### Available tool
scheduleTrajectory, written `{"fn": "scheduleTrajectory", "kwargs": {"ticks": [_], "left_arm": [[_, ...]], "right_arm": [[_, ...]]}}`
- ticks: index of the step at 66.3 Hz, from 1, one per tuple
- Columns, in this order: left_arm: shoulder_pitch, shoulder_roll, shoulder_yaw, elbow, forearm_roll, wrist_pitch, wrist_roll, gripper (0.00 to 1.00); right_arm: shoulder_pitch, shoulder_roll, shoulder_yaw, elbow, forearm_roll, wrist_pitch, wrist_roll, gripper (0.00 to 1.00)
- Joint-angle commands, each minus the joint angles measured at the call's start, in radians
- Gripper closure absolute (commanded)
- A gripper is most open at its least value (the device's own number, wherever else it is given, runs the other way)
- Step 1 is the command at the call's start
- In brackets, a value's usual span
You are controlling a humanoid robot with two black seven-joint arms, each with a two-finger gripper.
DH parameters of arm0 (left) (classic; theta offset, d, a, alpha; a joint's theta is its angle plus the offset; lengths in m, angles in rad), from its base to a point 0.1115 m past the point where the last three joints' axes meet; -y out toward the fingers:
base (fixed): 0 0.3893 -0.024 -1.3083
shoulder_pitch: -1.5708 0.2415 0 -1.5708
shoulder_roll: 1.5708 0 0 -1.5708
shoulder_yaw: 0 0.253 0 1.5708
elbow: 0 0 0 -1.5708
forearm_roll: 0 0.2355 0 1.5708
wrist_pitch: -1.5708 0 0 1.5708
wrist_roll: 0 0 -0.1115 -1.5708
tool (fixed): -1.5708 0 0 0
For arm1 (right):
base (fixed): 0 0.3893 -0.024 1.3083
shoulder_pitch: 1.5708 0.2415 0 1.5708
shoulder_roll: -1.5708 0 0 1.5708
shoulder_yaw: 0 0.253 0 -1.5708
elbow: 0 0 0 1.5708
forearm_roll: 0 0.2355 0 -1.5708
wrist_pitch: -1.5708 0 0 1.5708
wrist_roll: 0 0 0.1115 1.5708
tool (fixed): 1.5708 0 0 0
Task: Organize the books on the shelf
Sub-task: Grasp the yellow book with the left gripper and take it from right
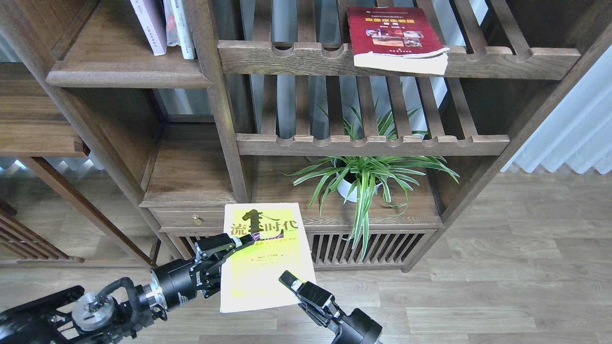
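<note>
A yellow-green book (265, 267) with big black characters hangs flat in the air in front of the low cabinet. My right gripper (290, 283) is shut on its lower right corner. My left gripper (228, 251) is at the book's left edge. One of its fingers (241, 239) lies over the cover and its jaws are closing. A pale lavender-white book (149, 24) stands upright on the solid dark-brown shelf (129, 74) at the upper left. A dark red book (394, 36) lies flat on the top slatted rack.
A potted spider plant (363, 177) stands under the lower slatted rack (373, 143), right of the held book. A drawer with a brass knob (193, 220) sits just behind my left gripper. More white books (180, 26) lean beside the lavender one. Wooden floor lies below.
</note>
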Motion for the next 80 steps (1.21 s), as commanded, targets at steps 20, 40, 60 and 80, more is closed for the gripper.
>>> {"fn": "scheduleTrajectory", "kwargs": {"ticks": [20,40,60,80], "left_arm": [[-0.002,0.014,-0.011,0.01,0.025,0.0,-0.017,1.0],[0.0,0.065,-0.017,0.088,0.213,0.0,-0.235,1.0],[0.049,0.252,-0.095,0.085,0.569,0.0,-0.532,1.0],[0.086,0.316,-0.154,0.051,0.787,0.0,-0.532,1.0]], "right_arm": [[0.019,0.028,0.024,-0.01,-0.074,-0.041,0.006,0.03],[0.02,0.028,0.177,-0.029,-0.071,-0.029,0.015,0.01],[0.034,0.065,0.199,-0.04,-0.071,0.0,0.013,0.01],[0.062,0.076,0.199,-0.041,-0.071,0.0,0.013,0.01]]}}
